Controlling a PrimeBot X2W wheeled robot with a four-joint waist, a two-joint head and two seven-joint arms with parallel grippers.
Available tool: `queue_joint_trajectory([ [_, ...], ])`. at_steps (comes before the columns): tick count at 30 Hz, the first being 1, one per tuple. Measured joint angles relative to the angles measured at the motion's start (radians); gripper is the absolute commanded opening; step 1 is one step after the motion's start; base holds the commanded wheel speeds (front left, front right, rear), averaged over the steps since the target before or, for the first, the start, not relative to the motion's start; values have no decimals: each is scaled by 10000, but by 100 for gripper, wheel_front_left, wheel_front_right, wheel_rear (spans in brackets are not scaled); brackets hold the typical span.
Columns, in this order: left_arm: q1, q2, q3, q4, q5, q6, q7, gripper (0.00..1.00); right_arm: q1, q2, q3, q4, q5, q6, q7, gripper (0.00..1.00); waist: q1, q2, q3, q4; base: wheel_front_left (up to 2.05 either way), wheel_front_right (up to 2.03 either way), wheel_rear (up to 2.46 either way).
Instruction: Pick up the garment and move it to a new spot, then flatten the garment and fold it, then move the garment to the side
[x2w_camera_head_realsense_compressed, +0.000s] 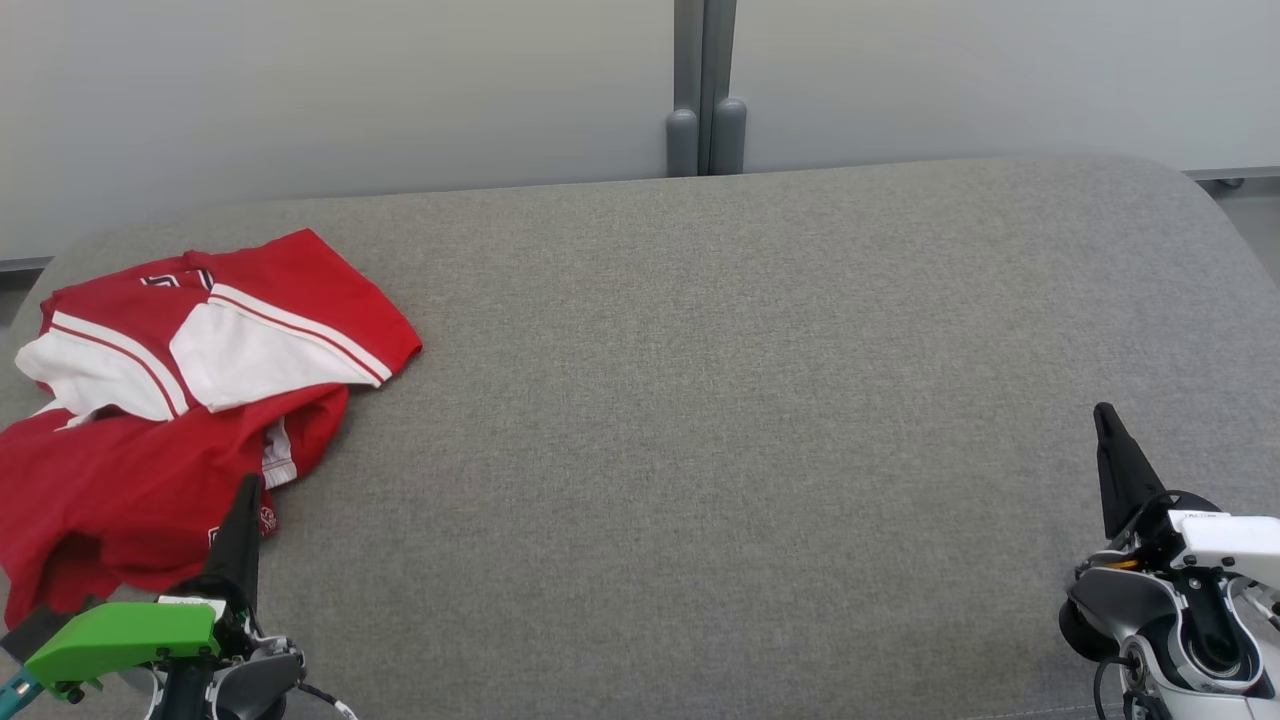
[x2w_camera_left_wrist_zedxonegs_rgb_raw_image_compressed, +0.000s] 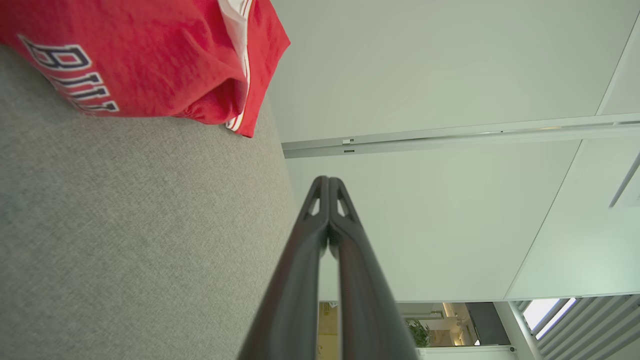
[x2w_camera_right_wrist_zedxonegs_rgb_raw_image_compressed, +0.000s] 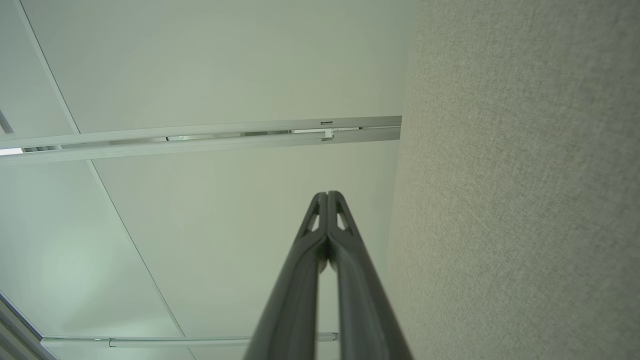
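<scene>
Red garment (x2w_camera_head_realsense_compressed: 120, 470) crumpled, just beside closed left gripper (x2w_camera_head_realsense_compressed: 249, 483)

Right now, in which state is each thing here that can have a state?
Garment: crumpled, not folded, lying at the left of the grey surface, not held.
Left end effector: shut, empty.
Right end effector: shut, empty.
</scene>
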Motion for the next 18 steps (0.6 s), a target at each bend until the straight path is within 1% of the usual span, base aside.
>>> queue_joint_trajectory([
  [18, 0, 0, 0, -2, 0, 0, 0, 0, 0, 4, -13, 0, -23, 0, 2, 0, 0, 0, 0, 0, 0, 0, 0],
])
